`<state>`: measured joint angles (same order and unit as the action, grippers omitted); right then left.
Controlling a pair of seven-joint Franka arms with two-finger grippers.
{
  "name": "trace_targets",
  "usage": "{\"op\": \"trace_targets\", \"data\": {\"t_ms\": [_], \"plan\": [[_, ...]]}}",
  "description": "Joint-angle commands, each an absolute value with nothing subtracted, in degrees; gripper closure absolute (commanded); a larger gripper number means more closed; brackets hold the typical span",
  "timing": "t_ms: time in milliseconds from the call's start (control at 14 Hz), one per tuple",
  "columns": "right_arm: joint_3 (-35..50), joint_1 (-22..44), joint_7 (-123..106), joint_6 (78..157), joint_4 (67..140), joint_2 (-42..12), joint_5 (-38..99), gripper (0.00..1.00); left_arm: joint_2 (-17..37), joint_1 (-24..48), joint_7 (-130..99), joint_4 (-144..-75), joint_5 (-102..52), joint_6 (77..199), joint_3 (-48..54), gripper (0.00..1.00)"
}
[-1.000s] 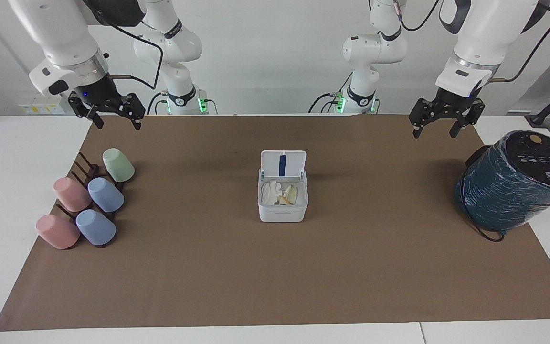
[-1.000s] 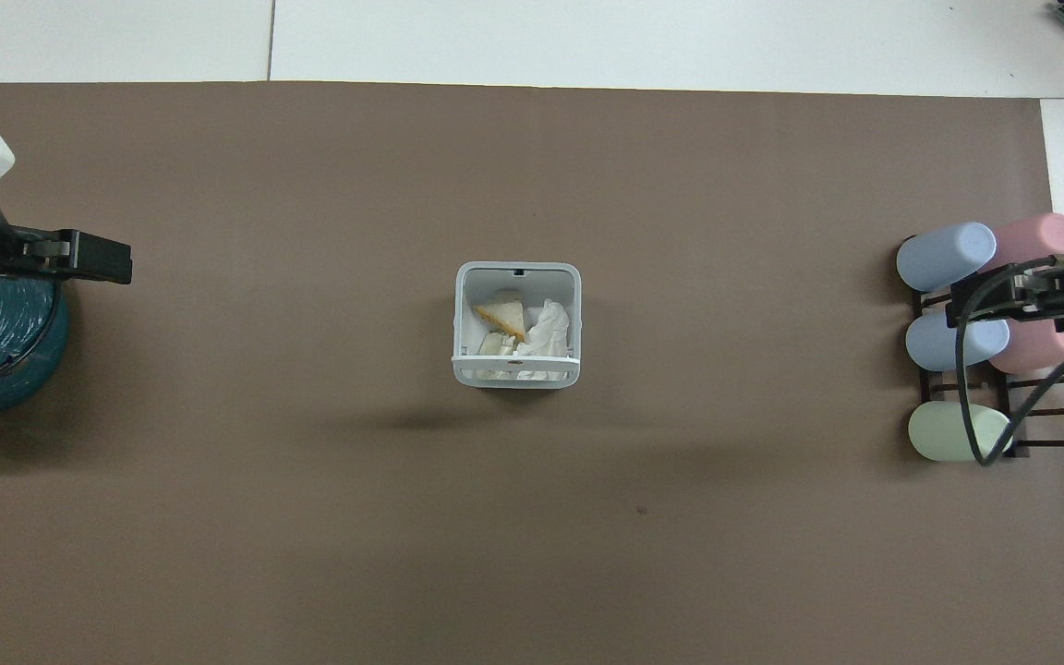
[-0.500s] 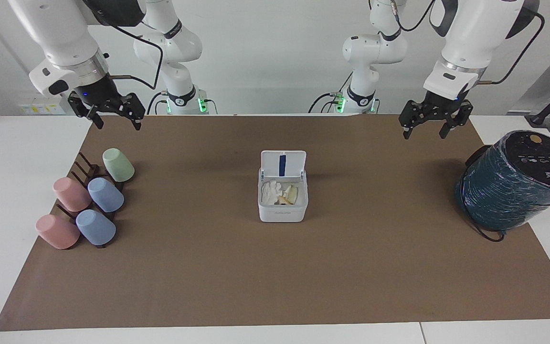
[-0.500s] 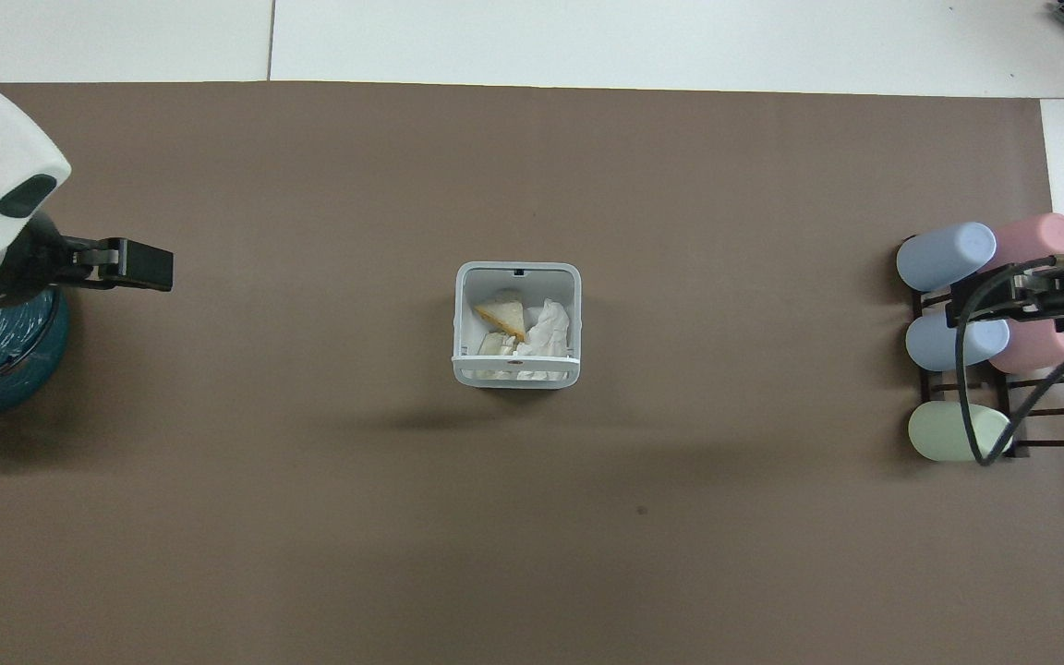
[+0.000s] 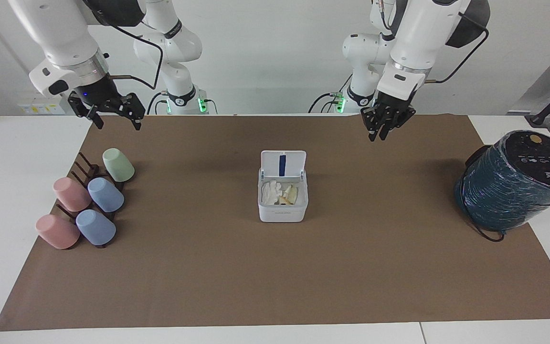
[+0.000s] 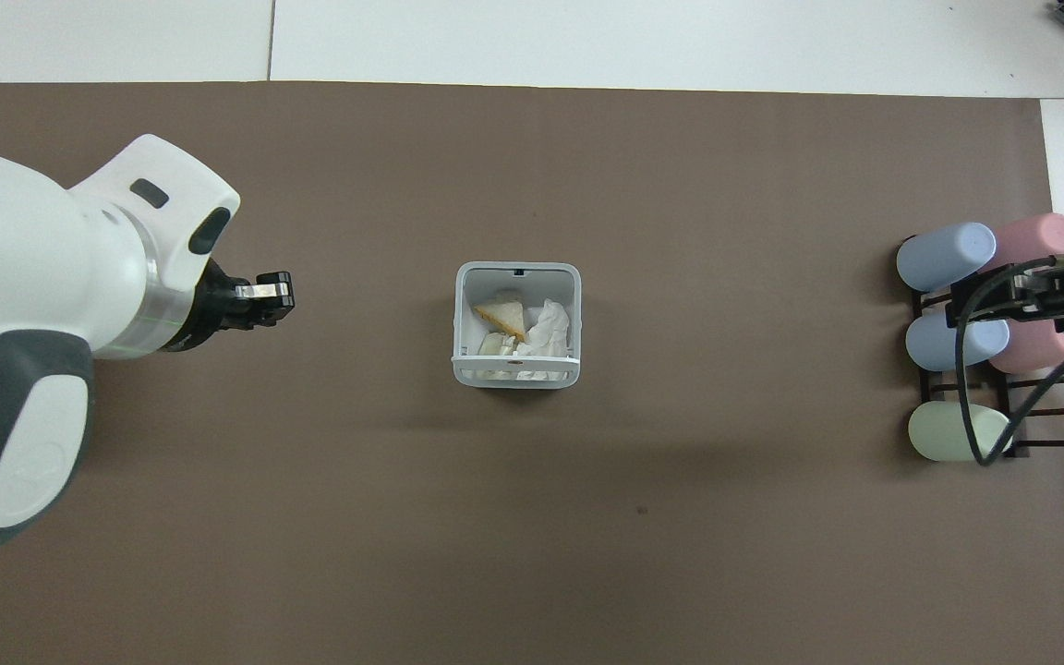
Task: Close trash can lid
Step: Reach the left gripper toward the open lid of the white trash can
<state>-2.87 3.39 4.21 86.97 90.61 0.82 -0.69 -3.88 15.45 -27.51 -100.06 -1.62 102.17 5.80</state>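
Trash can [image 5: 282, 200] sits mid-mat, lid [image 5: 283, 164] upright, well clear of both sets of fingers. Left gripper [image 5: 383, 130] hangs above bare mat, finger spacing unclear; right gripper [image 5: 116, 117] waits over the cups [image 5: 91, 198], fingers apart.

The left arm's black two-finger pincer [image 5: 383, 130] hangs raised over the table, wrist angled down, its fingers drawn close together on nothing. The right arm waits with its black two-finger pincer [image 5: 113, 114] held high, fingers spread wide apart and pointing down.
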Motion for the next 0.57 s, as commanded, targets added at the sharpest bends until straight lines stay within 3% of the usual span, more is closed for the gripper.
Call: {"op": "trace_targets", "data": {"t_ms": [0, 500], "plan": [[-2.9, 3.3, 3.3, 86.5, 91.3, 1.8, 0.3, 0.0, -7.6, 19.2, -35.0, -106.9, -2.7, 108.0, 4.9, 1.0], [-2.9, 3.3, 3.3, 86.5, 91.3, 1.8, 0.3, 0.0, -7.7, 29.6, -54.1, -113.0, -4.5, 116.5, 4.9, 1.0]]}}
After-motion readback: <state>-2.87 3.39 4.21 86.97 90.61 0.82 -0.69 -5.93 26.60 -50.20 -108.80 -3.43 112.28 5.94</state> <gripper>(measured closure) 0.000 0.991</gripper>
